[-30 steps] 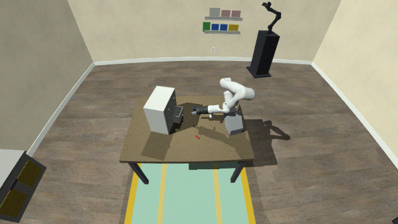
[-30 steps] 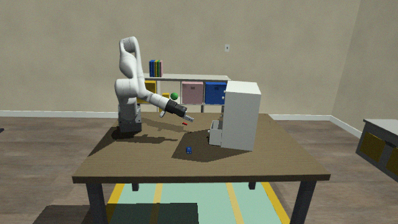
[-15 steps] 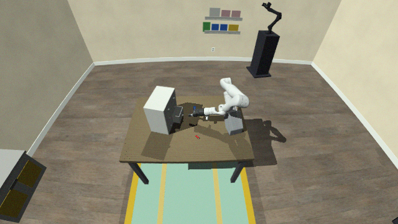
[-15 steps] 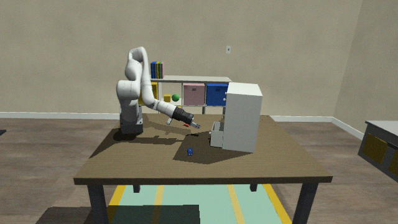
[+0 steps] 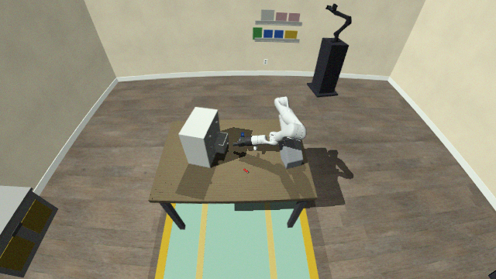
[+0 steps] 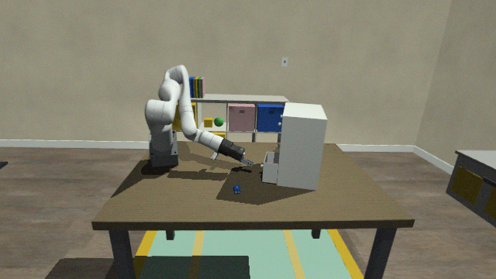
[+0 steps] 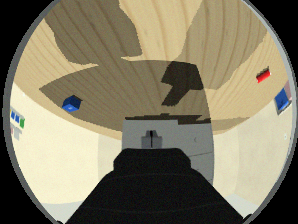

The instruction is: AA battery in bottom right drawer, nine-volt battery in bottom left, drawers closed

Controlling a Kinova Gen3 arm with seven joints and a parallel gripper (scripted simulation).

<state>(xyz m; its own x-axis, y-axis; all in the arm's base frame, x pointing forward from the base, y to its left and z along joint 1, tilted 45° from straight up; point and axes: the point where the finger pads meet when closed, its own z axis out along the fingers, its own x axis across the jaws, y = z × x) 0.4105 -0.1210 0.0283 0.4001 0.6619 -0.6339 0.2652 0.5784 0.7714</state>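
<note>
So the little red thing I took for the AA battery [image 5: 246, 170] was lying flat on the table [image 5: 186, 190], out in front of the chest [image 5: 198, 136] and well apart from it, off toward the side nearest the top camera. The small blue blocky one, which I read as the nine-volt battery [image 6: 236, 188], sat in front of the chest too, but toward its other side and in its shadow. Both looked light and rigid, nothing fragile. The AA is a smooth round barrel though, so my guess was it'd roll or squirt out if pinched near an end. Best bet was across the middle of the barrel, fingers square to its length. The nine-volt has flat faces, so grabbing two opposite flats should be easy and non-slippery. One bottom-row drawer [image 6: 270, 167] was pulled partway out of the chest front. It looked like the one on the nine-volt's side, but I couldn't swear to which. My gripper [image 6: 249, 163] hung low just in front of that open drawer, pointing at the chest, with the jaws squeezed fully together on nothing at all. Neither battery was anywhere near my fingers, so the real picking was all left to do.
</note>
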